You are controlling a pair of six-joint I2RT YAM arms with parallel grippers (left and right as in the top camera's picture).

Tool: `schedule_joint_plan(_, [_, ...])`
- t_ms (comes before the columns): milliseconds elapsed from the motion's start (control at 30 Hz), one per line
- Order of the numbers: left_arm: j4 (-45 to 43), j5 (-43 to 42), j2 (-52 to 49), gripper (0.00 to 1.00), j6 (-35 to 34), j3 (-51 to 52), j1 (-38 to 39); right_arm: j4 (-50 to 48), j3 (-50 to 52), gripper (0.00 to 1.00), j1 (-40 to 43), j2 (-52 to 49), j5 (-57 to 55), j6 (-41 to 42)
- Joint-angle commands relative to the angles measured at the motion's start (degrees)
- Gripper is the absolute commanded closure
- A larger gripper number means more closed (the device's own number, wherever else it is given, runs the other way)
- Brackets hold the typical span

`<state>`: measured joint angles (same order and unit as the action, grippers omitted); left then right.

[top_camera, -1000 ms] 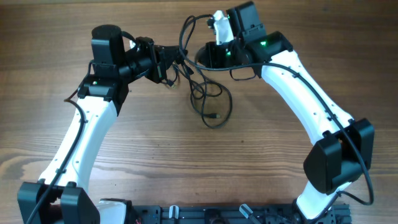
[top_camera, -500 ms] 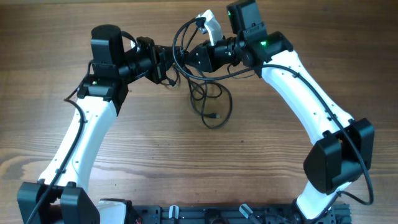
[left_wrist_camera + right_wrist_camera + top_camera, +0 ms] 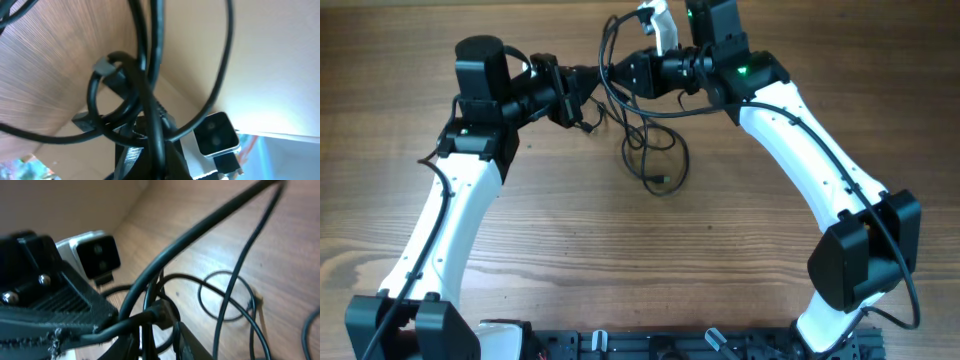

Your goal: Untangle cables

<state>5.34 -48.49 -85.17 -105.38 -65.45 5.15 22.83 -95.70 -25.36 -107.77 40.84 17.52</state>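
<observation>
Thin black cables (image 3: pixel 655 160) hang in a tangle between both grippers, with their lower loops and a small plug end (image 3: pixel 663 181) on the wooden table. My left gripper (image 3: pixel 588 95) points right and is shut on a strand, which runs straight through its jaws (image 3: pixel 155 160) in the left wrist view. Knotted loops (image 3: pixel 120 95) hang just beyond it. My right gripper (image 3: pixel 618 75) points left, almost tip to tip with the left one. Its jaws (image 3: pixel 162 347) stand slightly apart with two strands (image 3: pixel 150 315) between them and light showing through. One loop (image 3: pixel 610 35) arches over the right gripper.
The white wrist camera (image 3: pixel 660 25) of the right arm sits above the grippers, near the table's far edge. Both white arms (image 3: pixel 450 220) (image 3: pixel 810 150) reach in from the near side. Thicker black arm wires run along the right arm (image 3: pixel 865 210).
My right gripper turned slightly and rose, lifting a loop with it. The left gripper barely moved. The loops on the table drew in a little.
</observation>
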Motion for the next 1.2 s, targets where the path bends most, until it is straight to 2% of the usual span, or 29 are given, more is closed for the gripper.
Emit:
schedule_joint_plan(0, [0.83, -8.50, 0.85, 0.96, -3.56, 0.20, 1.49, -5.53, -1.31, 0.72, -1.60, 1.16, -4.50, 6.10])
schedule_joint_plan(233, [0.83, -8.48, 0.85, 0.94, -3.52, 0.20, 1.49, -6.25, -1.31, 0.69, -4.94, 1.14, -5.99, 6.60])
schedule_joint_plan(500, [0.85, -7.30, 0.85, 0.92, -3.52, 0.20, 1.42, -6.03, -1.31, 0.69, -5.05, 1.14, 6.84, 4.98])
schedule_joint_plan(767, [0.87, -7.21, 0.85, 0.91, -2.75, 0.20, 1.44, -6.12, -1.31, 0.69, -5.07, 1.14, 14.34, 3.87])
schedule_joint_plan(1033, [2.40, -10.32, 0.85, 0.91, 5.11, 0.20, 1.49, -8.76, -1.31, 0.69, -4.33, 1.14, 6.91, 5.84])
schedule_joint_plan(1167, [2.64, -13.18, 0.85, 0.89, 14.49, 0.20, 1.49, -12.98, -1.31, 0.69, -3.04, 1.14, 2.99, 10.84])
